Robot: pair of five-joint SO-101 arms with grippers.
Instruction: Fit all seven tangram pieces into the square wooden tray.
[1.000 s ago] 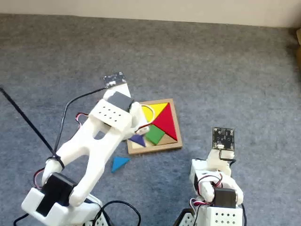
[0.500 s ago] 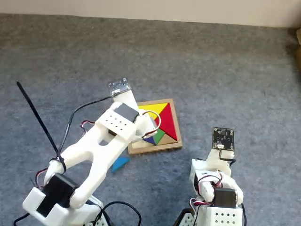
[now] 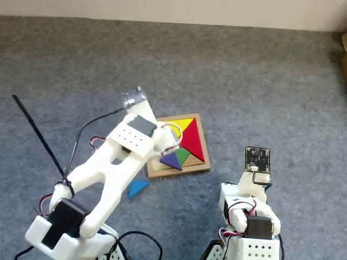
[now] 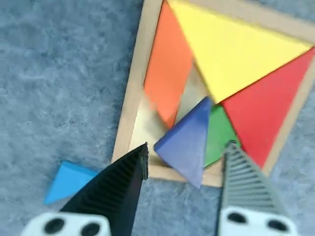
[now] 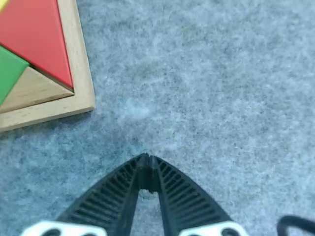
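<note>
The square wooden tray (image 3: 204, 142) lies mid-table holding a yellow triangle (image 4: 231, 49), a red triangle (image 4: 261, 113), an orange piece (image 4: 167, 64) and a green piece (image 4: 219, 135). A purple triangle (image 4: 187, 142) rests tilted over the tray's near rim (image 4: 128, 105), beside the green piece. My left gripper (image 4: 187, 146) is open just above it, one finger on each side. A light blue triangle (image 3: 137, 187) lies on the carpet in front of the tray. My right gripper (image 5: 147, 169) is shut and holds nothing, low over bare carpet near the tray's corner (image 5: 81, 93).
Grey carpet covers the whole table. A plain wooden triangle lies in the tray next to the red triangle (image 5: 34, 34). The right arm (image 3: 250, 208) sits folded at the front right. A black cable (image 3: 38, 141) rises at the left.
The purple triangle has shifted right along the tray's near side, up to the green piece. The left arm swung over it and has drawn back slightly. The right arm stayed still.
</note>
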